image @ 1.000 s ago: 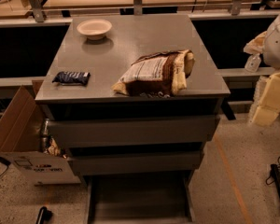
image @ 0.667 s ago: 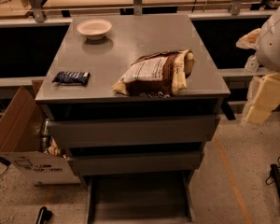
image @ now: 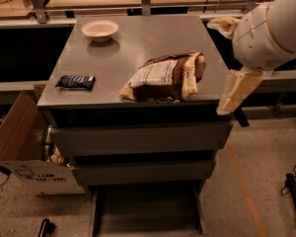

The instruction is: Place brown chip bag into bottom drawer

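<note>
Nothing of the job is done yet, as I read it. The brown chip bag (image: 165, 77) lies on its side on the cabinet top (image: 138, 43), toward the front edge at about 4 o'clock from the top's centre. My gripper (image: 219, 65) hangs just off the bag's 3 o'clock side, fingers spread apart and holding nothing. The bottom drawer (image: 148, 211) stands pulled out at 6 o'clock, its floor bare. Still ahead: grasp the bag, lift it, carry it down and release it in the drawer.

High frontal view over cabinet (image: 148, 41), end effector (image: 231, 65) right.
</note>
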Controlling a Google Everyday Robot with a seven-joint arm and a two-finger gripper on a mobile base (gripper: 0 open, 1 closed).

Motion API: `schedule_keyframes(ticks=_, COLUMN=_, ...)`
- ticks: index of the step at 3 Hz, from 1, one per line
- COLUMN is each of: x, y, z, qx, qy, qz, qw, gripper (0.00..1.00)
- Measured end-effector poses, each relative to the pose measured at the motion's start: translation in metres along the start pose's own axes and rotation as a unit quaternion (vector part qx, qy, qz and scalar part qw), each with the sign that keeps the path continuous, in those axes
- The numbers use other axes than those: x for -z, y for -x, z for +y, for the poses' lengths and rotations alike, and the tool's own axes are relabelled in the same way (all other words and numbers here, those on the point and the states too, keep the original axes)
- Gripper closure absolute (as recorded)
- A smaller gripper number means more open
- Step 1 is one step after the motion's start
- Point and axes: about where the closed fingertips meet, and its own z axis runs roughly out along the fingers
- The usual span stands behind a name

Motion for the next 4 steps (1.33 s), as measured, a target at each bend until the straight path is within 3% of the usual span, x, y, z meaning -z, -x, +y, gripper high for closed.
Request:
schedule_keyframes(ticks=1, x=-0.040, y=0.027, z=-0.023, qx=0.067, qy=-0.003, qz=-0.062, qw=0.9958, gripper=0.00)
schedule_keyframes(ticks=2, x=-0.080, y=0.044, z=-0.030, qx=0.103, qy=0.011, qz=-0.095, qw=0.9901, gripper=0.15)
schedule_keyframes(ticks=3, x=-0.096, y=0.042, z=-0.019, qx=0.113, qy=0.021, qz=-0.105, qw=0.9878, gripper=0.38)
schedule_keyframes(ticks=4, x=-0.073, y=0.043, z=-0.009, qx=0.121, qy=0.003, qz=-0.117, qw=0.9857, gripper=0.61)
